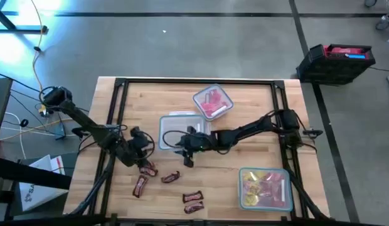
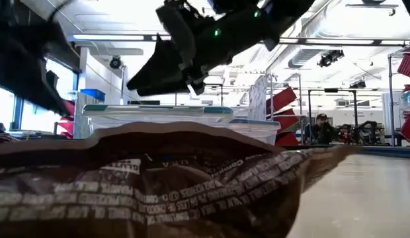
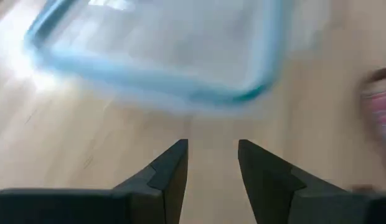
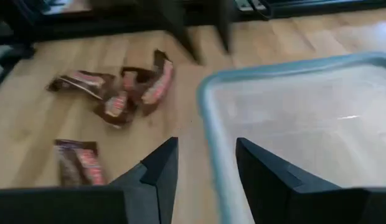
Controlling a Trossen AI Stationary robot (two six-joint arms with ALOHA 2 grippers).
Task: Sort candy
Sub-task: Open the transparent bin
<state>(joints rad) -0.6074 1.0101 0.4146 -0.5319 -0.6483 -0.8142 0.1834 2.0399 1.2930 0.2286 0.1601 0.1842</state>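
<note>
Brown mini bars point(image 1: 168, 177) lie loose near the front edge of the tabletop point(image 1: 257, 100), light, crinkly and slippery; pinch one across its flat middle. Left hand point(image 3: 211, 163) and right hand point(image 4: 205, 163) both hover empty, fingers narrowly apart, near the empty container point(image 1: 179, 130).

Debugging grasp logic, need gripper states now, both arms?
Left gripper: open, empty, facing the empty clear container.
Right gripper: open, empty, at that container's rim, brown candy bars beyond.
</note>
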